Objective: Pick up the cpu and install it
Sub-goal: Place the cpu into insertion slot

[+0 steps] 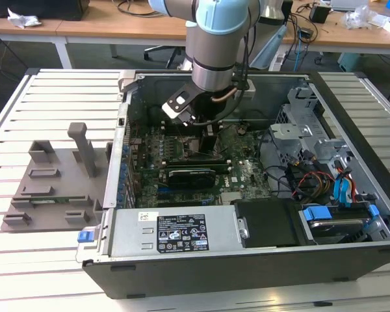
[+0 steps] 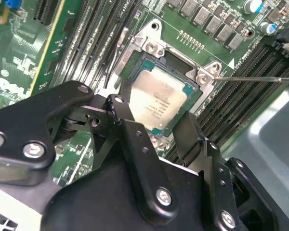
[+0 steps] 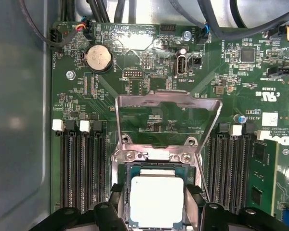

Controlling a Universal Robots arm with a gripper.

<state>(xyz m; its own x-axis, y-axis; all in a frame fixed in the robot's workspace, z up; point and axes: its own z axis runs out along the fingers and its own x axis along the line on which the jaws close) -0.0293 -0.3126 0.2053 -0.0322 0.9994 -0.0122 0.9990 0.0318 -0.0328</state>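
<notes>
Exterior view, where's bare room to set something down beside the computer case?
Bare slatted table beyond the grey tray on the exterior view's left, and a strip right of the case. Inside the case is crowded.

Robotics lab: opened computer case (image 1: 247, 270) (cluttered desks (image 1: 117, 29) behind).

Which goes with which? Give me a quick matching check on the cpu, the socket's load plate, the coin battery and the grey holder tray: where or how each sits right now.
Things:
1. cpu
2. load plate
3. coin battery
4. grey holder tray

Places or states:
A. on the slatted table, outside the case
B. swung up, open
C. at the socket
D. round and silver, on the green motherboard

Pairs: 1-C; 2-B; 3-D; 4-A
</notes>
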